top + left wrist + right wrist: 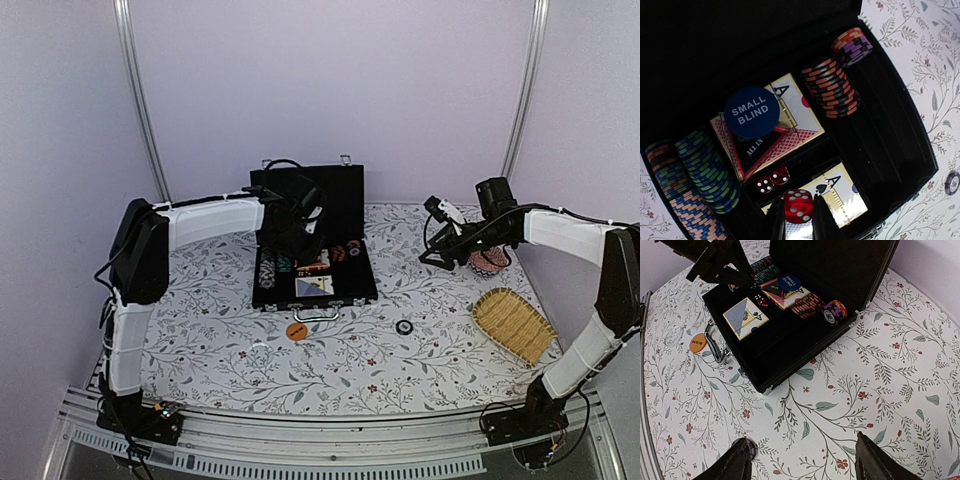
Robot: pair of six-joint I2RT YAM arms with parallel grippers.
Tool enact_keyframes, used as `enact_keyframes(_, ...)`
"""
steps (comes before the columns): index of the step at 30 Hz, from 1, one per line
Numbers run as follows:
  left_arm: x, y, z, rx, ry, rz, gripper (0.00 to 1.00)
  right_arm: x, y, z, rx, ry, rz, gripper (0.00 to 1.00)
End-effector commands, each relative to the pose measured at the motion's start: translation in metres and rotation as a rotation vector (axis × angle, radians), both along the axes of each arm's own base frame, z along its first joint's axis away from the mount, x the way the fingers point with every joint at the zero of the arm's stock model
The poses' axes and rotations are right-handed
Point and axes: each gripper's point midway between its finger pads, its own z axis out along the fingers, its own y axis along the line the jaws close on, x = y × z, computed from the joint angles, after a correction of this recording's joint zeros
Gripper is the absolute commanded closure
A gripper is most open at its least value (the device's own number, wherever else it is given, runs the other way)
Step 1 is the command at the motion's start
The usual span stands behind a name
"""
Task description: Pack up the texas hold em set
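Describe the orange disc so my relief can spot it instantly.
Start at the open black case mid-table. Just in front of its silver handle lies the orange disc. The other loose piece, a chip farther right, is dark.

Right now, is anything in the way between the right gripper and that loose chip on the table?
Nothing visible. The right gripper is open above bare tablecloth, and the chip lies flat beside one finger, apart from the case.
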Motion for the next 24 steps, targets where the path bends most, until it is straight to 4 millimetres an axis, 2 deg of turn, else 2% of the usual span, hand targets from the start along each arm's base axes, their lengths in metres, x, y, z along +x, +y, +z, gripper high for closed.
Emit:
enact_keyframes(1,0.001,0.006,-0.022,0.017,0.050,0.014,0.85,0.000,0.002,-0.008,-0.005,0.018,0.011,0.28)
enact_keyframes(24,0.007,-0.006,-0.059,0.026,0.103,-0.013,0.84,0.001,0.000,-0.021,-0.033,0.039,0.014,0.28)
